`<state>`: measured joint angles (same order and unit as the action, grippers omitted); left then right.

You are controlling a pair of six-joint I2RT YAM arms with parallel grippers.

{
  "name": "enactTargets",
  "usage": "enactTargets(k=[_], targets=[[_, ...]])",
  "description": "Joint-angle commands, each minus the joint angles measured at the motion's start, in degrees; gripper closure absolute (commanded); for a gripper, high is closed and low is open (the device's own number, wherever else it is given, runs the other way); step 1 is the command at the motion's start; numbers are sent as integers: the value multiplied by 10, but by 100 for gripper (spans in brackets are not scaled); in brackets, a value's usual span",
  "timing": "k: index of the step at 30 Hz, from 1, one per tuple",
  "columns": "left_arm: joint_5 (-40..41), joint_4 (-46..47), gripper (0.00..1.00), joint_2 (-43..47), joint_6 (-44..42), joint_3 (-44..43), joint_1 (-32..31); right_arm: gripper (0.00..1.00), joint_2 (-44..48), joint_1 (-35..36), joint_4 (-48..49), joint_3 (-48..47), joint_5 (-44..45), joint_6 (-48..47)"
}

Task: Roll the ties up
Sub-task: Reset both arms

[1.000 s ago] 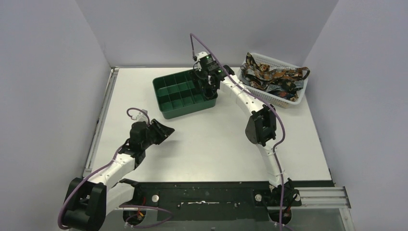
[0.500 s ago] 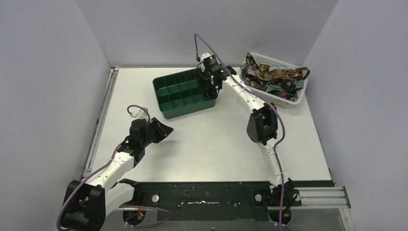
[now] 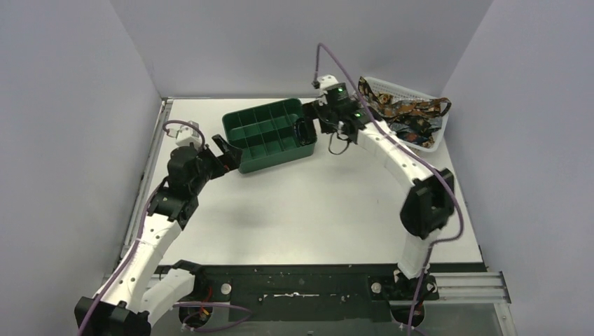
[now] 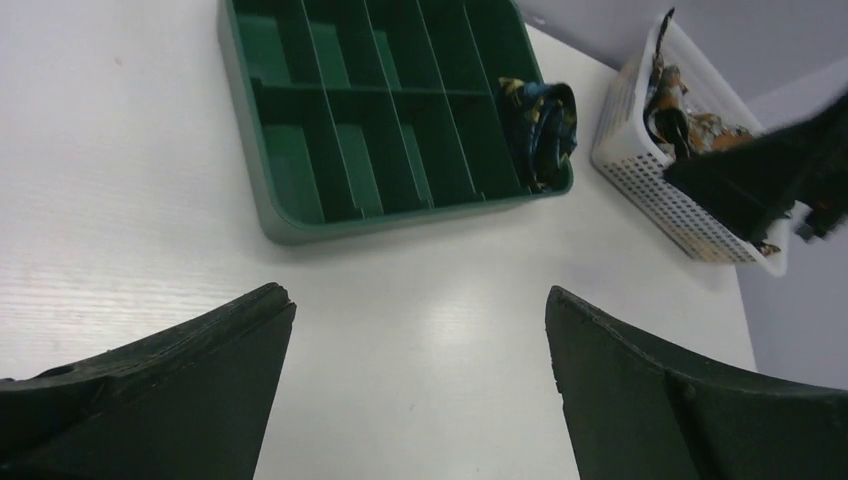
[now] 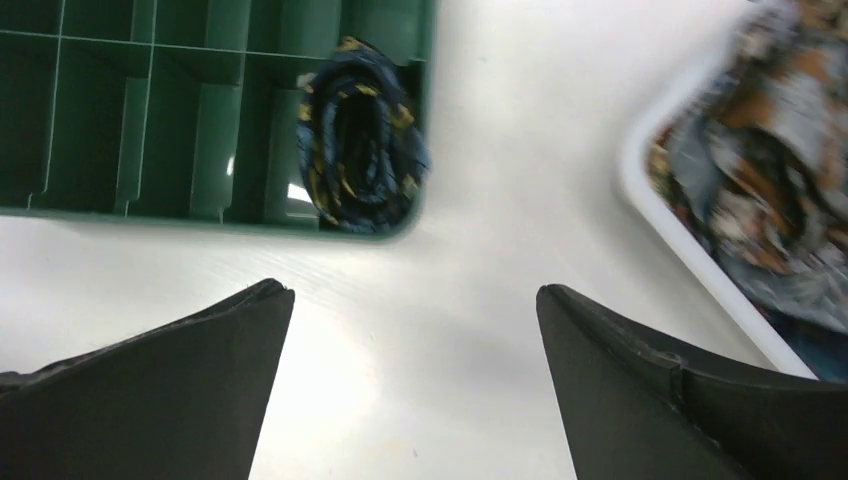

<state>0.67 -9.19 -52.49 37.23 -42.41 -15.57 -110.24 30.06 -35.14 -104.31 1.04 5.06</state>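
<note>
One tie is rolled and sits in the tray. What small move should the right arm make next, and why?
Probably swing the open right gripper toward the white basket: the rolled tie already lies in the green tray's corner compartment, and unrolled ties fill the basket.

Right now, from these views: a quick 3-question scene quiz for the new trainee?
1. Fill in: the left gripper and right gripper are both ____ and hold nothing.
2. True or false: the rolled tie sits in a corner compartment of the green tray.
3. The loose ties lie in: A) the green tray, B) the white basket, C) the left gripper.
Key: 1 open; 2 true; 3 B.
</note>
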Motion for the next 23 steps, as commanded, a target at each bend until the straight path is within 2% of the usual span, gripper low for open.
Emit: enactTargets(k=[1, 6, 13, 18, 23], targets=[[109, -121, 4, 17, -94, -86, 2, 0, 194, -44, 126, 151, 20, 45], [202, -180, 3, 37, -150, -136, 2, 0, 366, -81, 174, 334, 84, 81], [225, -193, 3, 48, -179, -142, 2, 0, 563, -88, 186, 524, 149, 129], [218, -192, 3, 44, -179, -139, 2, 0, 633, -89, 191, 565, 161, 132], [219, -190, 3, 42, -169, -136, 2, 0, 610, -89, 165, 535, 167, 128]])
